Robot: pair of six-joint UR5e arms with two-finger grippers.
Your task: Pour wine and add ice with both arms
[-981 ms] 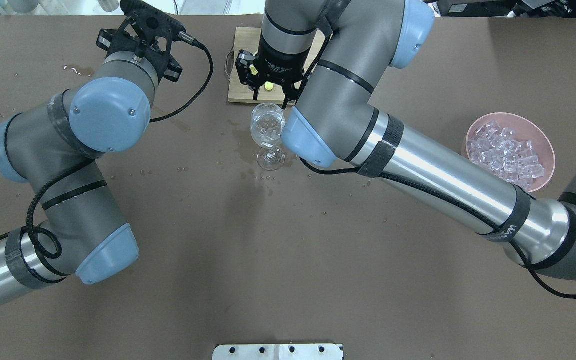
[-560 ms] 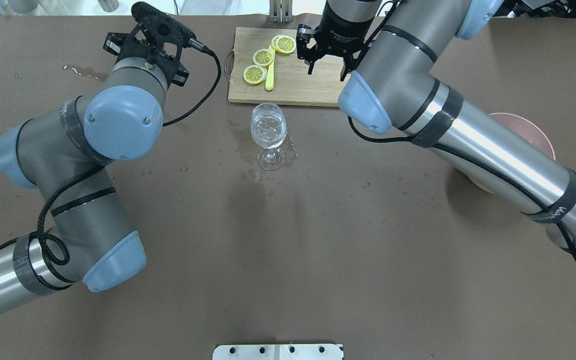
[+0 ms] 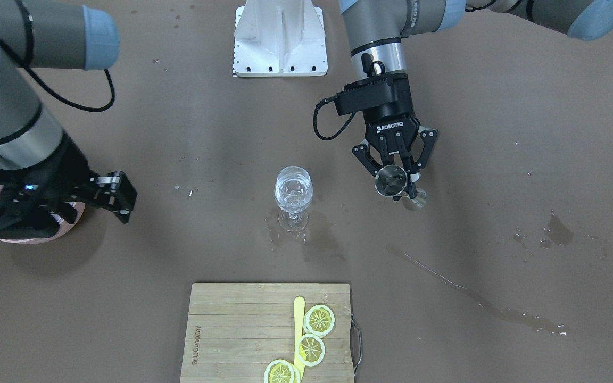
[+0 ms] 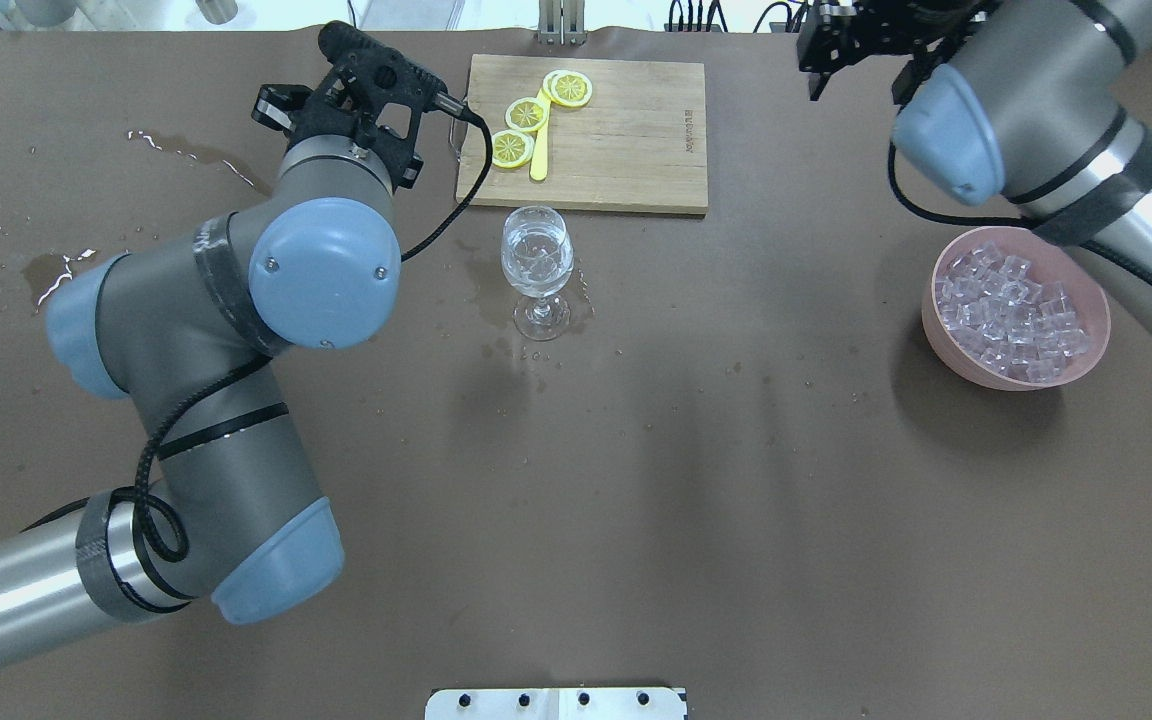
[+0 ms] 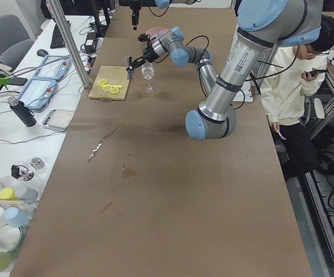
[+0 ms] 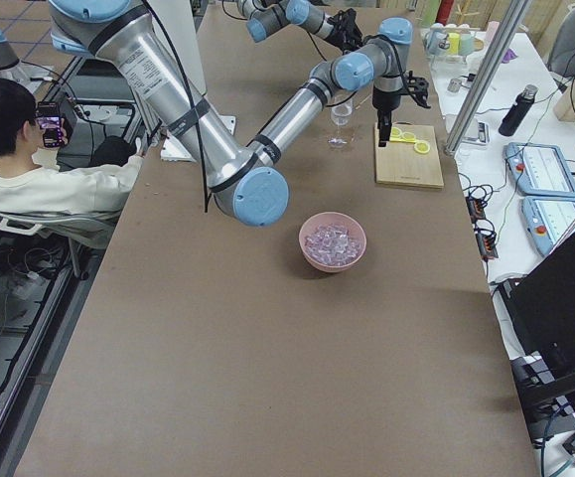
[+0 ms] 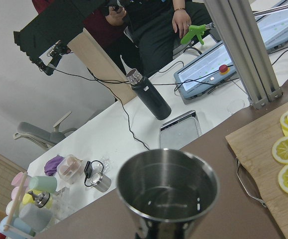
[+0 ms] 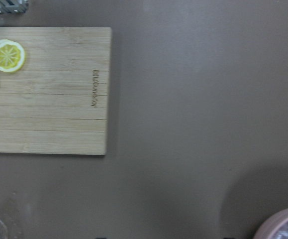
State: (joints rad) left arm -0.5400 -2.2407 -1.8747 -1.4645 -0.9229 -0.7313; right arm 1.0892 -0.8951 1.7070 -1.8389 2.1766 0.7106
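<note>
**Exterior front-facing.** The left tool (image 3: 397,179) is clamped on a small steel cup (image 3: 390,183), held near the stemmed glass (image 3: 293,194). The wine (image 3: 293,192) sits in that glass, clear and colourless. The glass is thin-stemmed and top-heavy, and stands on a wet patch of the matte brown worktop (image 3: 498,133). A brush from either arm would probably tip it.

**Overhead exterior.** The ice (image 4: 1011,310), a heap of glassy cubes, fills a round pink bowl (image 4: 971,375) well apart from the glass. The right tool (image 4: 858,85) hangs beyond the bowl with jaws spread and nothing between them. Slick, hard cubes may squirt out of two narrow fingers, and a low approach could catch the bowl's rim.

**Exterior right.** The bowl stands alone mid-worktop, and a seated person (image 6: 39,179) is at the side.

**Left wrist-mounted.** The cup is brushed metal and tapered with a plain round rim. Only a film of liquid lies at its bottom, and tilting it over the worktop would add drips.

**Right wrist-mounted.** A planked bamboo cutting board (image 8: 59,99) carries a lemon slice (image 8: 6,56). A sliver of pink rim shows in one corner.
</note>
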